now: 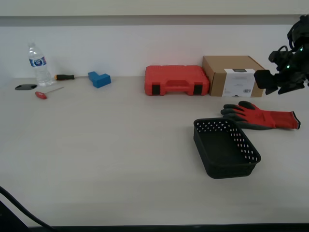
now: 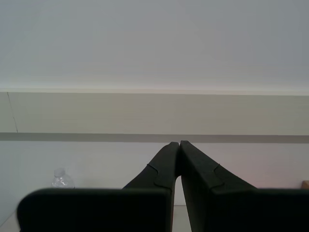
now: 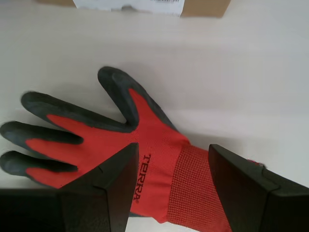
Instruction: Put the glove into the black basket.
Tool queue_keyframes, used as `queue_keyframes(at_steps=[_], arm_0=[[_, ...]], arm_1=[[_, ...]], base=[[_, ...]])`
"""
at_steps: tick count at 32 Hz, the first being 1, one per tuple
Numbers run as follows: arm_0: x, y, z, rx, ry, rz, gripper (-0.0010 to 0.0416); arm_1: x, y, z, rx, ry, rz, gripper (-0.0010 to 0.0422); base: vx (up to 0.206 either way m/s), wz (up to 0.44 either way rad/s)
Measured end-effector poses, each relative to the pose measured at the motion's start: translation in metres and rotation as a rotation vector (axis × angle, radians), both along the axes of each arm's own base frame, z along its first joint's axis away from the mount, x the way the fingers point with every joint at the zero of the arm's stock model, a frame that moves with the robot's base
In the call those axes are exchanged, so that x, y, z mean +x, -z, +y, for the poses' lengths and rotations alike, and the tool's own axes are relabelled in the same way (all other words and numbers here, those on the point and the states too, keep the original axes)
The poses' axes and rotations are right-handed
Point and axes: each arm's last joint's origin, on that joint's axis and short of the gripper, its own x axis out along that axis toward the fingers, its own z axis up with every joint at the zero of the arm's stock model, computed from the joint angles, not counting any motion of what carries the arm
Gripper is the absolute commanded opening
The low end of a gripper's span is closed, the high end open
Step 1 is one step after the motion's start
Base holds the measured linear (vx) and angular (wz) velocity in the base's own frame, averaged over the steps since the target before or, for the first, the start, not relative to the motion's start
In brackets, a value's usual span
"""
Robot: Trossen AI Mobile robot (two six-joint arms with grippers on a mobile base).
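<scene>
The red knit glove (image 1: 263,117) with dark grey palm and fingertips lies flat on the table at the exterior view's right, just behind the black basket (image 1: 231,170). The basket is perforated and nothing lies in it. My first gripper (image 1: 277,87) hovers above the glove's cuff. In the first wrist view, my first gripper (image 3: 173,150) is open, its jaws standing either side of the cuff of the glove (image 3: 145,130) without touching it. My second gripper (image 2: 176,143) is shut and empty, pointed at the wall; it does not show in the exterior view.
A red tool case (image 1: 176,80) and a cardboard box (image 1: 232,75) stand at the back behind the glove. A blue block (image 1: 99,79), a water bottle (image 1: 38,65), two screwdrivers (image 1: 64,77) and a black disc (image 1: 25,87) lie at the far left.
</scene>
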Motion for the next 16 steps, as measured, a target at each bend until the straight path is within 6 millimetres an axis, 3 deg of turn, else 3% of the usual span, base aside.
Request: queue_keyframes(at_steps=[12, 16], arm_0=[[-0.001, 0.081, -0.001, -0.003, 0.016, 0.191, 0.0198], [0.004, 0.092, -0.002, -0.003, 0.017, 0.208, 0.0187]], arm_1=[[0.0, 0.0, 0.0, 0.0, 0.0, 0.0, 0.0], [0.0, 0.0, 0.0, 0.0, 0.0, 0.0, 0.0]], base=[[0.0, 0.0], [0.0, 0.0]])
